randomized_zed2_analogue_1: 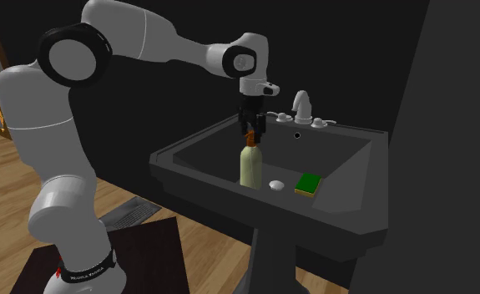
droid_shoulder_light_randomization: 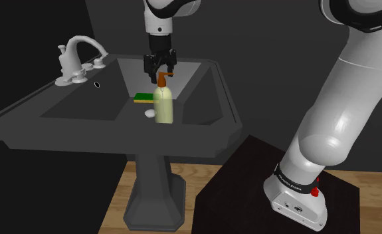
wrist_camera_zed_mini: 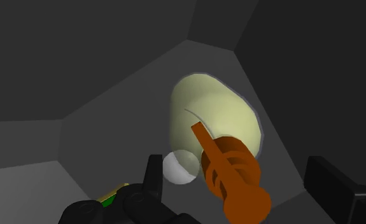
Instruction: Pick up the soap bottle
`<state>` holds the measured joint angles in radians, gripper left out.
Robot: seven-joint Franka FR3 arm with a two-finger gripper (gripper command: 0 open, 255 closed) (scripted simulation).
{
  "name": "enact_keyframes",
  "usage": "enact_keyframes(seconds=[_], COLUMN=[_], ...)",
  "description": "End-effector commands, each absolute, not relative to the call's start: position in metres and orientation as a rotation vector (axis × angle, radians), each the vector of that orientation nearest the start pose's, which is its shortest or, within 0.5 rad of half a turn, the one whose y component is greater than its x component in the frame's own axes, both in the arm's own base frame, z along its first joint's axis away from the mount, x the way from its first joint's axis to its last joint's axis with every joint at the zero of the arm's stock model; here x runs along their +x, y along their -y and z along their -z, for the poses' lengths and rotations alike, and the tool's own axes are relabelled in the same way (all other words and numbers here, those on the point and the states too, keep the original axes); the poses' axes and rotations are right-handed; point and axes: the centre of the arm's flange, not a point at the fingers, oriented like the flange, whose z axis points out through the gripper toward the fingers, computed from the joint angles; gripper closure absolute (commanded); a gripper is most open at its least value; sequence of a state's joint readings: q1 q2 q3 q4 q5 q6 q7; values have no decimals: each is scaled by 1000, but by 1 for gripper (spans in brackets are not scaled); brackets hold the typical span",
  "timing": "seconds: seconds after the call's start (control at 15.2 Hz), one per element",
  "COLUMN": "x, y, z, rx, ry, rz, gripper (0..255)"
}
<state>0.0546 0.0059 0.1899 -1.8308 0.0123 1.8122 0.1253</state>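
We are at the approach. The soap bottle stands upright in the dark sink, at the centre of the shoulder view, and is not yet lifted. The gripper hangs just over its brown pump. The fingers stand wide apart on both sides of the pump and touch nothing. Closing and lifting are left.

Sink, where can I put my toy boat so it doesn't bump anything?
The dark grey basin is bare on the side of the curved white faucet, up to the green sponge. It's crowded where sponge, small white round drain plug and pale yellow soap bottle with brown pump huddle under the open black pincer.
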Motion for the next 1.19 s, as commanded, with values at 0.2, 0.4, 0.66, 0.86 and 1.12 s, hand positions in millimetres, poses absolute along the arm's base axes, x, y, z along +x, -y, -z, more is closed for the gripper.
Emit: enact_keyframes(seconds=[0.2,0.4,0.66,0.86,1.12], x=[545,545,544,544,544], y=[-138,-138,-137,-137,-137], z=[-513,-513,-513,-529,-550], rx=[-3128,-3128,-3128,-3128,-3128], ry=[182,182,182,182,182], rz=[-41,-41,-41,-41,-41], gripper=[255,255,255,255,255])
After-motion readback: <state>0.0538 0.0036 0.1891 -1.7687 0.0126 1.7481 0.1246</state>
